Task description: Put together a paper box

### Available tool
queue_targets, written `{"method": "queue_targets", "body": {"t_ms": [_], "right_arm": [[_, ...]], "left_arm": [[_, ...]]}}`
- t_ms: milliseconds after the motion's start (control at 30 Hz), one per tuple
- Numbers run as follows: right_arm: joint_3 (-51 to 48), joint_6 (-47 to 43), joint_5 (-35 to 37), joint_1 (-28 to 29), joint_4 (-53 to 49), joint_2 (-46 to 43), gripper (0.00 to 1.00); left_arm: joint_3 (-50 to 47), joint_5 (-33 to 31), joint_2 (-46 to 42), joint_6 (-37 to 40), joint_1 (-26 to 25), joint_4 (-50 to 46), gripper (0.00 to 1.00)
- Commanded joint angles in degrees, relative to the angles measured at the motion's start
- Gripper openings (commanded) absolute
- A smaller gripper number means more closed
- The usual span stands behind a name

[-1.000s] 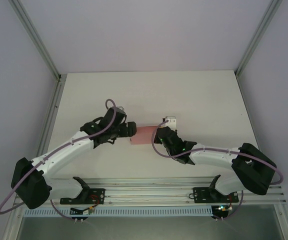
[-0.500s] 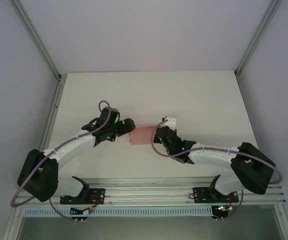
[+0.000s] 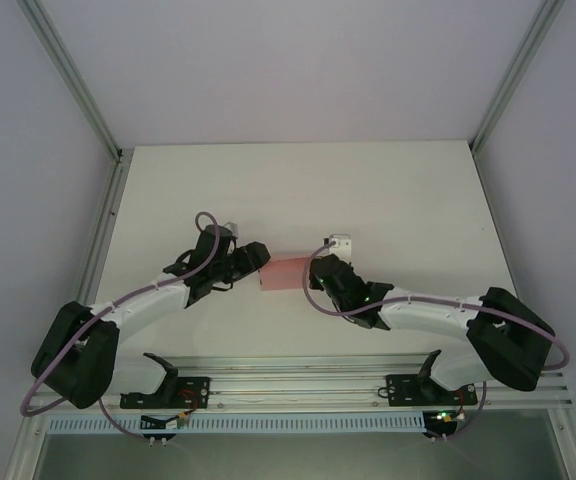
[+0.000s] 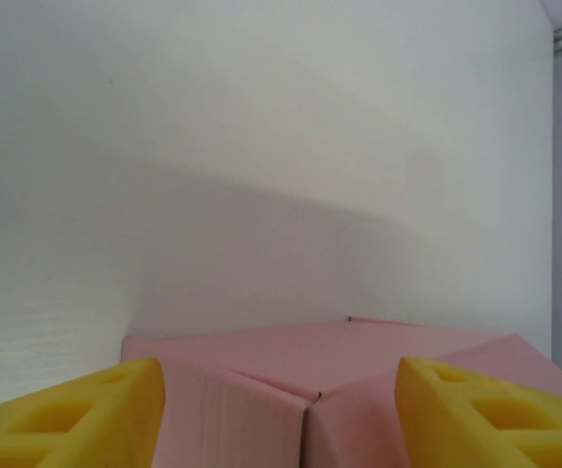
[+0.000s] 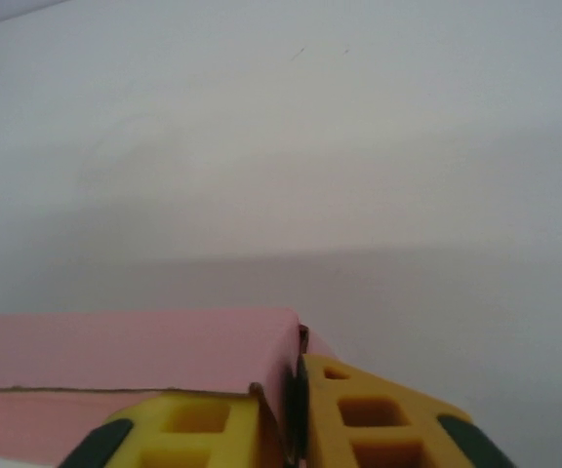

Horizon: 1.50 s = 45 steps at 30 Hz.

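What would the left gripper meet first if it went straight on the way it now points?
The pink paper box: its corner lies straight ahead, between the open yellow fingers of the left gripper. Whether they touch it is unclear.

one paper box (image 3: pixel 283 274), one table (image 3: pixel 388 190); two arms (image 3: pixel 138 300), two pairs of yellow fingers (image 4: pixel 76 414)

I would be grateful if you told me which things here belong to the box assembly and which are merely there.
Part of the job: paper box, between the two grippers; left gripper, fingers astride a box corner; right gripper, opening around the box's edge.
Merely there: white table; aluminium frame posts.
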Motion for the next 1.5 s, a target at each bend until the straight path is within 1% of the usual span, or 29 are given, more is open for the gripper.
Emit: {"method": "queue_targets", "body": {"t_ms": [0, 133, 167, 200, 233, 300, 400, 533, 633, 733, 800, 833, 933, 967, 1100, 1133, 1233, 1267, 1300, 1333, 1367, 1467], "right_arm": [[-2.7, 0.6, -7.4, 1.3, -13.7, 0.0, 0.27], [0.3, 0.5, -6.6, 1.0, -18.1, -3.5, 0.4], [1.3, -0.2, -6.8, 1.0, -19.1, -4.2, 0.45], [2.1, -0.9, -7.0, 0.9, -20.0, -5.1, 0.54], [2.9, -1.2, -7.1, 0.8, -20.8, -5.8, 0.58], [4.0, -1.2, -7.5, 0.7, -21.9, -7.6, 0.64], [4.3, 0.1, -9.2, -0.1, -21.8, -9.7, 0.76], [4.7, 2.2, -11.9, -2.1, -20.0, -11.4, 0.86], [6.4, 1.6, -12.6, -3.5, -19.3, -12.0, 0.96], [6.9, 1.4, -11.3, -5.0, -17.7, -10.9, 0.97], [7.4, 3.2, -11.7, -6.9, -18.0, -9.3, 0.97], [7.4, 4.0, -11.5, -7.7, -18.3, -8.5, 0.96], [6.5, 5.1, -10.8, -8.7, -19.1, -6.4, 0.81], [5.9, 4.9, -11.3, -8.6, -18.7, -6.0, 0.79], [0.1, 2.9, -15.1, -8.6, -11.7, -4.7, 0.62], [-1.8, 2.6, -16.2, -8.7, -9.7, -4.2, 0.56], [-7.6, 2.1, -18.7, -8.6, -2.8, -2.8, 0.39], [-9.5, 2.1, -19.4, -8.6, 0.1, -2.4, 0.35], [-11.4, 2.9, -19.4, -8.6, 2.6, -1.8, 0.3], [-13.3, 2.5, -20.2, -8.7, 6.3, -0.9, 0.28], [-14.7, 2.8, -20.3, -8.6, 8.1, 0.2, 0.26], [-15.8, 3.2, -21.7, -8.6, 10.8, 4.2, 0.2]], "left_arm": [[-2.8, -0.7, 2.0, 0.7, -0.7, -1.4, 0.6], [-3.4, -2.3, 1.9, 0.8, -1.2, -1.7, 0.59], [-3.5, -2.5, 2.0, 0.9, -1.4, -1.5, 0.59], [-3.4, -2.9, 2.2, 1.1, -1.5, -1.6, 0.58], [-3.5, -3.3, 2.3, 1.1, -1.6, -1.7, 0.58], [-3.6, -3.9, 2.5, 1.4, -1.8, -1.7, 0.57], [-4.2, -4.7, 2.8, 1.9, -2.3, -0.8, 0.57], [-5.0, -4.9, 3.1, 3.6, -3.3, 0.7, 0.57], [-5.2, -5.5, 3.1, 5.3, -3.5, 0.5, 0.56], [-5.6, -6.0, 3.2, 5.9, -3.6, 0.5, 0.56], [-6.0, -6.4, 3.2, 5.9, -3.7, 1.0, 0.56], [-6.2, -6.2, 3.2, 6.2, -3.8, 1.4, 0.56], [-6.7, -6.5, 3.0, 6.2, -4.0, 1.9, 0.55], [-6.8, -6.9, 3.0, 6.3, -4.0, 1.6, 0.55], [-7.3, -7.3, 3.3, 6.9, -4.2, 2.2, 0.54], [-7.6, -7.2, 3.6, 7.1, -4.2, 2.7, 0.53], [-8.9, -6.8, 3.9, 7.7, -4.5, 5.0, 0.48], [-9.7, -6.8, 4.1, 7.8, -4.5, 6.4, 0.47], [-10.6, -6.7, 4.4, 7.9, -4.5, 8.1, 0.44], [-11.5, -6.9, 4.8, 8.0, -4.7, 9.6, 0.38], [-12.4, -6.6, 5.3, 8.0, -4.6, 11.1, 0.35], [-15.0, -5.4, 7.4, 9.1, -5.2, 16.9, 0.31]]}}
